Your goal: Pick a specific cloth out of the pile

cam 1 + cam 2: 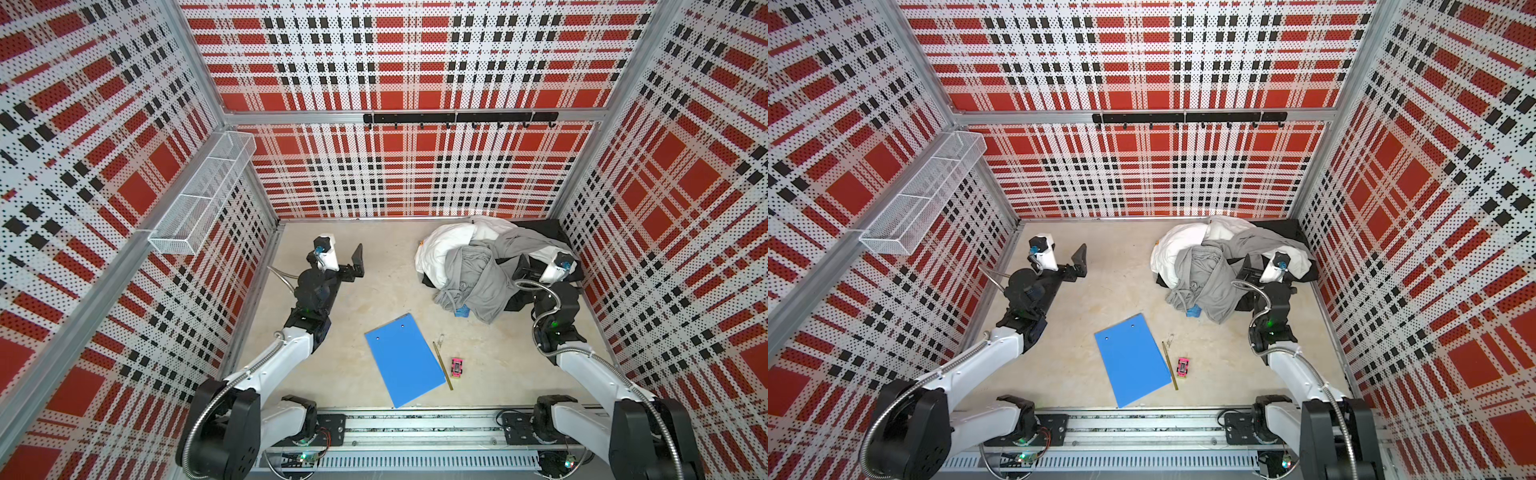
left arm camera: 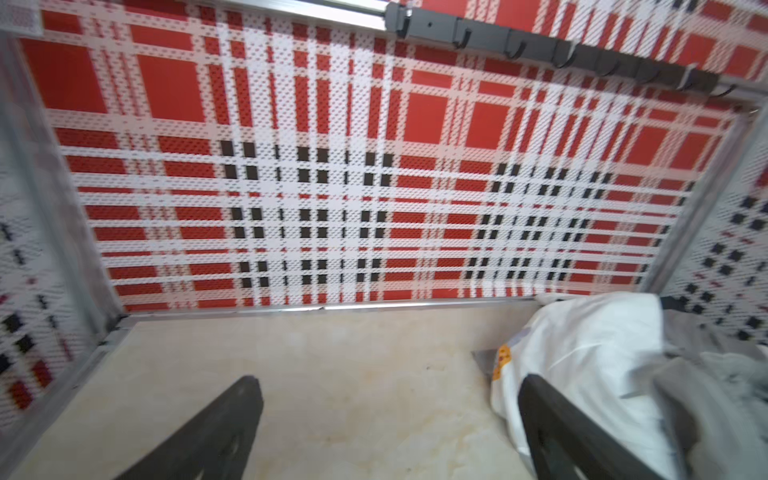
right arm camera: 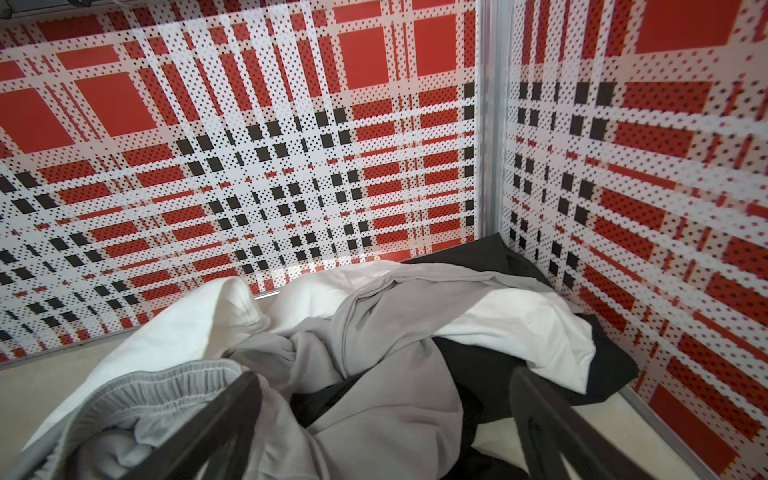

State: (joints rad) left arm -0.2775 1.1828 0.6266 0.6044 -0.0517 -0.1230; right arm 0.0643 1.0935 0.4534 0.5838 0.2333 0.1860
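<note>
Cloth of patchwork blocks is hardly seen; it is judged to be buried in the pile (image 1: 490,257) at the far right corner of the table (image 1: 340,386); only an orange-yellow scrap (image 2: 503,358) at the edge of the white garment (image 1: 440,249) and a blue scrap (image 1: 462,311) under the grey garment (image 1: 478,286) are shown, and whether either belongs to it cannot be told. The right gripper (image 3: 382,376) is poised over the heap, fingers spread wide, nothing gripped; the left gripper (image 2: 388,382) is likewise spread wide and empty, above bare table, apart from the heap. For the step in hand, a coloured edge should first be exposed; the grey garment is best pinched by one top fold and drawn aside, so that white and black layers are not dragged along. The white mesh basket (image 1: 199,195) on the left wall is divided into three compartments; nothing is seen in any.
</note>
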